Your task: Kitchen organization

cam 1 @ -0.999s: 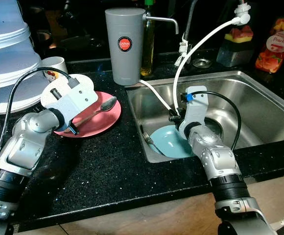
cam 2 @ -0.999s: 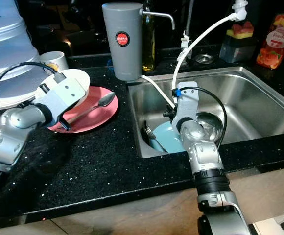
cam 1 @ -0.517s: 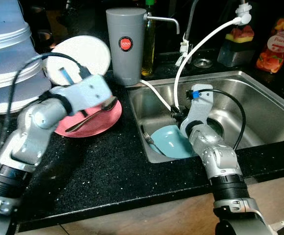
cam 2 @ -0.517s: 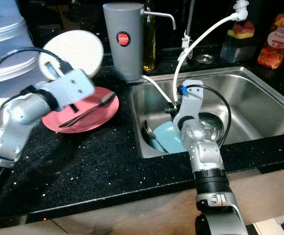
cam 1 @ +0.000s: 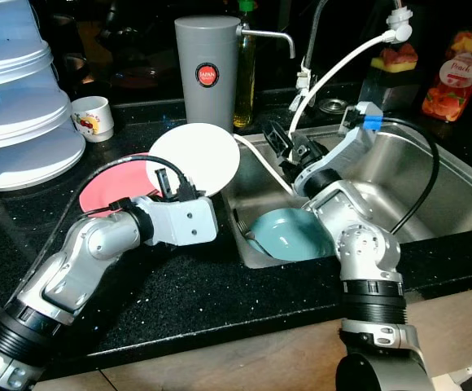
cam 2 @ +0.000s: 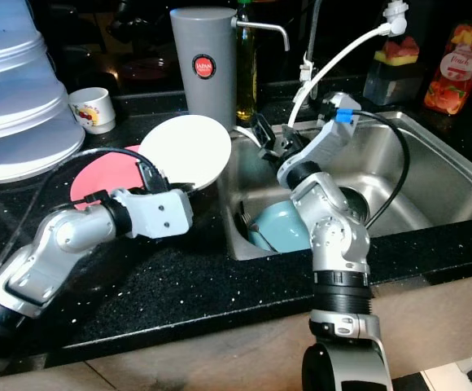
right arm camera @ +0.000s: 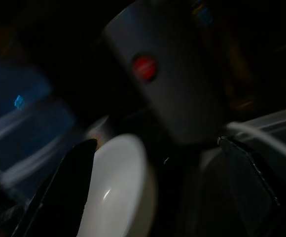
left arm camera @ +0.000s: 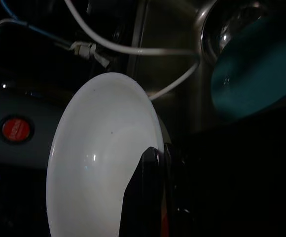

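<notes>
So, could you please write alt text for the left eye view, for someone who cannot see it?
The left gripper holds a white plate tilted up at the edge of the steel sink, with the open right gripper reaching toward it. A teal bowl lies in the sink, a pink plate on the black counter.

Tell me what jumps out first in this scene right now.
The white plate, held up on edge by the left gripper at the sink's left rim, stands out most. The right gripper reaches toward it with jaws open, above the teal bowl lying in the steel sink.
</notes>
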Available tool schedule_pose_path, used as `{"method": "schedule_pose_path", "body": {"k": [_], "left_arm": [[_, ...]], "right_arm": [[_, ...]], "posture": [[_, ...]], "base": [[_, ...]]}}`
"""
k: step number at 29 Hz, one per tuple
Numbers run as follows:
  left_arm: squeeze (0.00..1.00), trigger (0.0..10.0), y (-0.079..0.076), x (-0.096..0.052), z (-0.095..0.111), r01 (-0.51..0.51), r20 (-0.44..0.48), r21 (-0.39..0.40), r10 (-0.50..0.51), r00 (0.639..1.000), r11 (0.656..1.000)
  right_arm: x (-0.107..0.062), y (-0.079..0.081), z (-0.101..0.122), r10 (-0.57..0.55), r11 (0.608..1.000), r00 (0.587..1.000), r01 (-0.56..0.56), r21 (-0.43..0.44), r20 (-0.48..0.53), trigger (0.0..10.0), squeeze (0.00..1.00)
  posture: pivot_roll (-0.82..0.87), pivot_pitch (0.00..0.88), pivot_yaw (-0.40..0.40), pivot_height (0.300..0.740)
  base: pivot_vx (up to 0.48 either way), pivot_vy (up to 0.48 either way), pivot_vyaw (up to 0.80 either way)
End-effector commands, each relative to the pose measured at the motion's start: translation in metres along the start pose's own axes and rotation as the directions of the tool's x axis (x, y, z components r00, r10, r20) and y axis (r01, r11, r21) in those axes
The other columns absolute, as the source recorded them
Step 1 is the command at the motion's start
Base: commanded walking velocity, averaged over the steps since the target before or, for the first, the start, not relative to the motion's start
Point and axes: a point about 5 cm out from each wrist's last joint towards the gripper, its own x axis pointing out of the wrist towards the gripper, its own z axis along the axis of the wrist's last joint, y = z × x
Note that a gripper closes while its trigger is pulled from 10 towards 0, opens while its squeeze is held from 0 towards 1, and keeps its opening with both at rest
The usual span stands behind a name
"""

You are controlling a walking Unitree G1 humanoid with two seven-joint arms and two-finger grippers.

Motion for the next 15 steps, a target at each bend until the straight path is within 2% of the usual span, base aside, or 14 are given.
{"method": "schedule_pose_path", "body": {"k": [1, 2, 4, 5, 8, 15], "left_arm": [[0.0, 0.0, -0.004, 0.004, 0.005, 0.035, 0.034, 0.013, -0.035, 0.999, 0.999], [0.0, 0.0, -0.004, 0.004, 0.005, 0.035, 0.034, 0.013, -0.035, 0.999, 0.999], [0.0, 0.0, -0.007, 0.007, 0.008, 0.056, 0.057, 0.034, -0.058, 0.997, 0.998], [0.0, 0.0, -0.007, 0.007, 0.008, 0.056, 0.057, 0.034, -0.058, 0.997, 0.998], [0.0, 0.0, -0.012, 0.01, 0.011, 0.098, 0.074, 0.075, -0.104, 0.992, 0.992], [0.0, 0.0, -0.015, 0.011, 0.01, 0.124, 0.078, 0.104, -0.132, 0.988, 0.987]], "right_arm": [[0.0, 0.013, -0.015, 0.081, 0.995, 0.991, -0.087, -0.046, -0.108, 10.0, 0.0], [0.0, 0.013, -0.015, 0.081, 0.995, 0.991, -0.087, -0.046, -0.108, 10.0, 0.0], [-0.002, 0.021, -0.025, 0.136, 0.982, 0.972, -0.158, -0.104, -0.189, 10.0, 0.0], [-0.002, 0.021, -0.025, 0.136, 0.982, 0.972, -0.158, -0.104, -0.189, 10.0, 0.0], [-0.004, 0.023, -0.035, 0.137, 0.966, 0.952, -0.189, -0.175, -0.274, 10.0, 0.0], [-0.005, 0.018, -0.038, 0.09, 0.963, 0.945, -0.163, -0.215, -0.313, 10.0, 0.0]], "posture": [[0.06, 0.046, 0.072, 0.74], [0.06, 0.046, 0.072, 0.74], [0.06, 0.046, 0.071, 0.74], [0.06, 0.046, 0.071, 0.74], [0.06, 0.046, 0.069, 0.74], [0.06, 0.046, 0.069, 0.74]], "base": [[0.0, 0.0, 0.0], [0.0, 0.0, 0.0], [0.0, 0.0, 0.0], [0.0, 0.0, 0.0], [0.0, 0.0, 0.0], [0.0, 0.0, 0.0]]}}
